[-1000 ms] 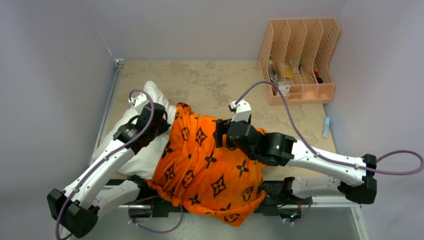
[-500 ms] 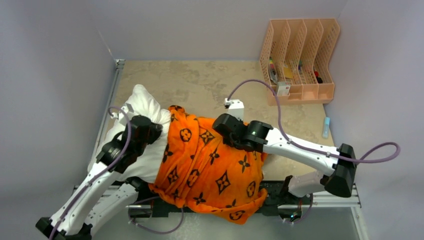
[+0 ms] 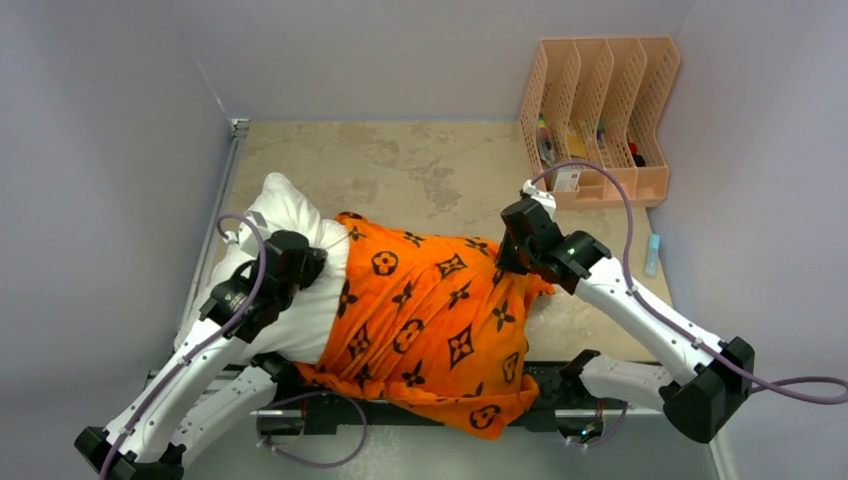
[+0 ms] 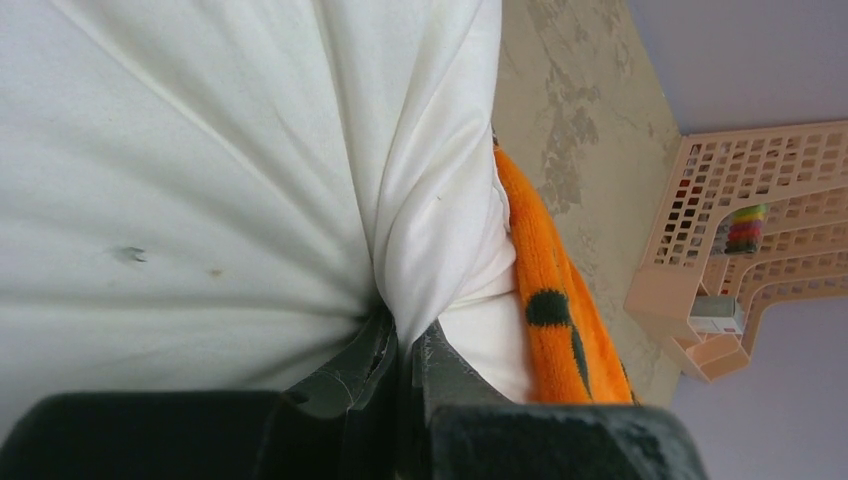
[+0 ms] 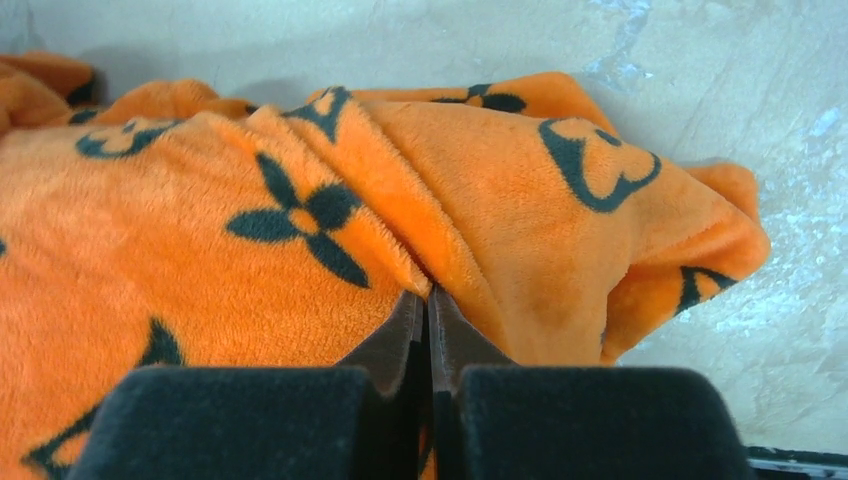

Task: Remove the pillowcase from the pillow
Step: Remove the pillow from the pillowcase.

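White and puffy, the pillow [image 3: 283, 203] lies slantwise on the left side of the table [image 3: 420, 160]. Its bare far-left end points toward the back left corner, and the rest of it runs under the orange cover. Its left side lies close to the metal rail at the table's left edge.

The left gripper [image 4: 403, 345] is clamped tight on a gathered fold of the white pillow fabric, which fans out in creases from the jaws. It grips just beside the rim of the cover.

The pillowcase [image 3: 430, 320] is bright orange plush with black flower and circle motifs. It sits rumpled over the middle and right part of the pillow, spreading across the centre of the table. Its near edge droops over the front edge, above the arm bases.

The right gripper [image 5: 430, 322] is pinched closed on a ridge of orange plush at the cover's right end, where the cloth bunches into a loose corner on the bare tabletop.

Open tabletop lies behind the pillow and cover. A peach file rack [image 3: 600, 120] stands well apart in the back right corner, and a small pale-blue item [image 3: 652, 255] lies by the right wall.
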`<action>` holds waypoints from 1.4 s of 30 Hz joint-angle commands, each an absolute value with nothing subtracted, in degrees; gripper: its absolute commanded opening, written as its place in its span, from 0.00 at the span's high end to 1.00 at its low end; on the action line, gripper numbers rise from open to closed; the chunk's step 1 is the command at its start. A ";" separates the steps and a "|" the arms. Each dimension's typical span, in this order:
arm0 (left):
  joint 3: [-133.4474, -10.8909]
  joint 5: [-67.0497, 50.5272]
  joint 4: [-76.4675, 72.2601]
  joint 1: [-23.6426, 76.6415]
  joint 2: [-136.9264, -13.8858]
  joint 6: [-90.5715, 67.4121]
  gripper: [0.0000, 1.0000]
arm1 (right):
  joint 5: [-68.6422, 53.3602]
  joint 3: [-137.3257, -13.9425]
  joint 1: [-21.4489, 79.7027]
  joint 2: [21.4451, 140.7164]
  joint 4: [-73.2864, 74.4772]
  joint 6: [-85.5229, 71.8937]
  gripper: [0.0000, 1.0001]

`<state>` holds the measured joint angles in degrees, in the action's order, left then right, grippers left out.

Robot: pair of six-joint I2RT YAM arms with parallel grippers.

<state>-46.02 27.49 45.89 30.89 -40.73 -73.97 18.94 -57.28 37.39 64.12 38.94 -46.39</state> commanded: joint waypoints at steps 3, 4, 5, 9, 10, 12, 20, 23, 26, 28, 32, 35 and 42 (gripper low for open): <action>-46.71 32.87 59.06 30.07 -40.79 -68.96 1.00 | 15.91 -65.63 39.11 61.53 41.05 -33.22 0.77; -46.78 32.86 58.66 30.09 -40.67 -68.58 1.00 | 16.60 -67.09 41.53 61.22 39.90 -33.86 0.68; -46.88 32.79 58.55 30.12 -40.72 -68.29 1.00 | 17.18 -69.02 43.21 61.86 39.36 -33.99 0.59; -46.66 32.56 58.28 30.11 -40.48 -68.05 1.00 | 15.00 -75.21 46.32 69.51 38.96 -32.09 0.48; -46.54 32.34 58.13 30.12 -40.44 -67.91 1.00 | 15.92 -76.52 47.97 71.84 39.09 -32.03 0.46; -46.53 32.06 58.01 30.14 -40.30 -67.55 1.00 | 15.90 -77.65 51.49 75.53 36.13 -30.93 0.38; -46.27 33.16 58.98 30.09 -39.49 -67.80 1.00 | 23.09 -81.14 59.86 91.72 39.37 -35.53 0.46; -46.51 33.82 60.77 30.12 -40.47 -68.51 1.00 | 34.47 -70.27 57.25 88.31 40.25 -39.13 1.00; -46.46 34.93 60.99 30.09 -39.87 -69.45 1.00 | 30.53 -59.09 45.88 82.39 37.49 -37.67 1.00; -46.55 35.46 61.48 30.09 -39.35 -70.03 1.00 | 30.25 -53.75 39.99 76.97 36.70 -36.63 1.00; -46.44 35.37 62.01 30.10 -39.88 -70.57 1.00 | 26.76 -50.06 29.64 66.87 35.60 -33.40 1.00; -46.66 35.08 61.60 30.11 -40.77 -69.92 1.00 | 23.55 -54.14 27.52 64.47 37.79 -32.15 1.00; -46.64 34.11 59.94 30.12 -41.65 -68.21 1.00 | 7.99 -65.65 35.41 60.46 29.88 -30.89 0.81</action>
